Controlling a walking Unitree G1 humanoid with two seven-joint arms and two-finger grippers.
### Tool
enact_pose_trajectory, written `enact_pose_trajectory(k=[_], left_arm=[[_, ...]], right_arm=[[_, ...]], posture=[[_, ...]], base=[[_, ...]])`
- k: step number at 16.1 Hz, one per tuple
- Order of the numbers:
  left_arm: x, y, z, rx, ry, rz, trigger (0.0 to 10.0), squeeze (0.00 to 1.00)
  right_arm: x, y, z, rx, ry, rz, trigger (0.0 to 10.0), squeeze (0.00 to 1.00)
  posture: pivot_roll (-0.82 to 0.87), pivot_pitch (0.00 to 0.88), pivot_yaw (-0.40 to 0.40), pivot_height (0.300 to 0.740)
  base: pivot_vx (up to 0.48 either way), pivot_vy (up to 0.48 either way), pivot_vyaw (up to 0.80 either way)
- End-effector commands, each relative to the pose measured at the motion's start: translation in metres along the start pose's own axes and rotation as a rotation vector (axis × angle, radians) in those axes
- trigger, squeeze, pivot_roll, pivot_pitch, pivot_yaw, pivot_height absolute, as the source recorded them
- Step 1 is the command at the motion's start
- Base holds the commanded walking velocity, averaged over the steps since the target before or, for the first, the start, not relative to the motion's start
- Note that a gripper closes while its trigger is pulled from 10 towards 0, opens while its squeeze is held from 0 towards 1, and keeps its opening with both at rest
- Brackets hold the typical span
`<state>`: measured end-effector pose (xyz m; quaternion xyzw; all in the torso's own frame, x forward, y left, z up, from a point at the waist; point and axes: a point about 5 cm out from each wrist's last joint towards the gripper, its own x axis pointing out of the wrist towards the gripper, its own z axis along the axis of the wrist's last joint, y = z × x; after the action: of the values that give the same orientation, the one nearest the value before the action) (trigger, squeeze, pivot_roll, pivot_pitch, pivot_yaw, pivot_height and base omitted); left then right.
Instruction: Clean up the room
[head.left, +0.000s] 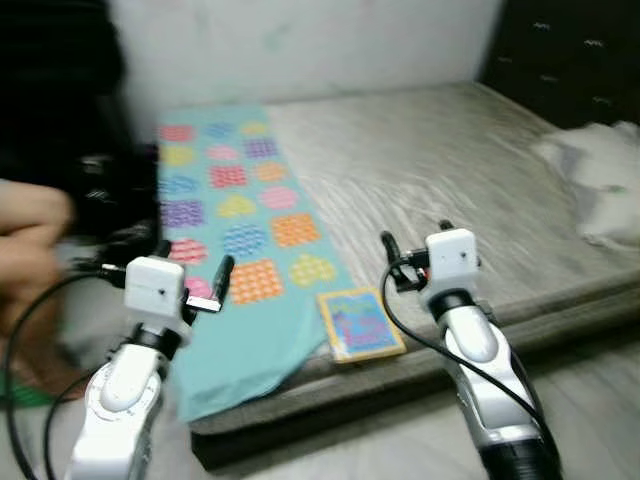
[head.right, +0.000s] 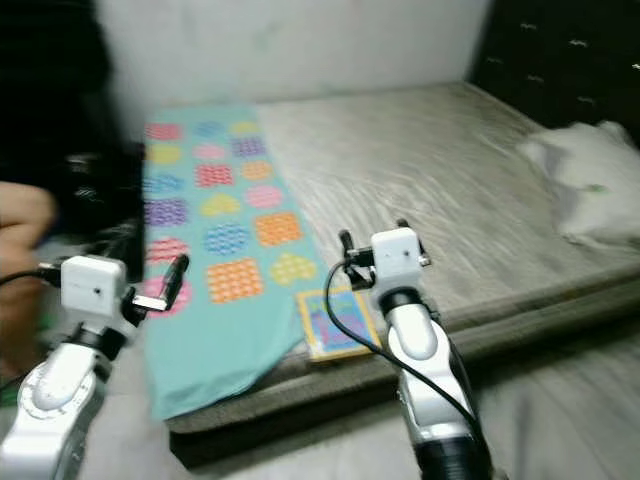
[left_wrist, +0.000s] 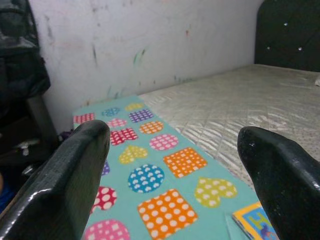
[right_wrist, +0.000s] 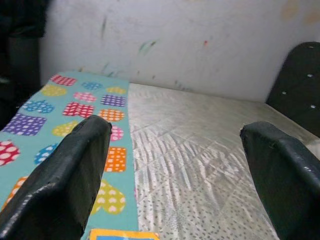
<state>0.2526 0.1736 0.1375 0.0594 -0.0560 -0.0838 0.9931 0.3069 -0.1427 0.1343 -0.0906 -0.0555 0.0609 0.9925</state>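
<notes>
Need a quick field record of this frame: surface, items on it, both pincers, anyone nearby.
surface: bare mattress against a white wall
cloth: teal patterned cloth laid along the mattress's left side, near end hanging over the edge
book: colourful book flat at the near edge, beside the cloth
bedding: white bundle at the far right
left pincer: open, empty, over the cloth's left edge
right pincer: open, empty, just beyond the book
person: bare legs at far left, blurred

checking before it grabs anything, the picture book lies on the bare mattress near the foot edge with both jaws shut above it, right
Not quite: both jaws stand open, as the left and right wrist views show. The picture book does lie near the mattress foot edge, beside the patterned cloth.
</notes>
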Motion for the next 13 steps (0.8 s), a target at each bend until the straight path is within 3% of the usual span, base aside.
enact_pose_trajectory(k=[1, 7, 10, 13], left_arm=[[0.0007, -0.0014, 0.0018, 0.005, -0.006, -0.013, 10.0, 0.0], [0.0021, -0.0022, 0.0023, 0.009, -0.012, -0.017, 10.0, 0.0], [0.0011, -0.0068, 0.0043, -0.024, -0.029, -0.064, 10.0, 0.0], [0.0013, -0.0076, 0.0047, -0.029, -0.032, -0.071, 10.0, 0.0]], right_arm=[[0.0006, -0.0039, 0.0001, 0.002, 0.0, -0.011, 10.0, 0.0], [0.0014, -0.0046, 0.0004, 0.008, -0.003, -0.02, 10.0, 0.0], [0.0009, -0.0047, 0.0005, 0.015, -0.005, -0.026, 10.0, 0.0], [0.0019, -0.0047, 0.0057, 0.02, -0.028, -0.03, 10.0, 0.0]], posture=[[-0.01, 0.001, -0.048, 0.74], [-0.01, 0.008, -0.045, 0.74], [-0.01, 0.009, -0.044, 0.74], [-0.01, 0.009, -0.044, 0.74]], base=[[0.0, 0.0, 0.8], [0.0, 0.0, 0.8], [0.0, 0.0, 0.0], [0.277, 0.0, 0.0]])
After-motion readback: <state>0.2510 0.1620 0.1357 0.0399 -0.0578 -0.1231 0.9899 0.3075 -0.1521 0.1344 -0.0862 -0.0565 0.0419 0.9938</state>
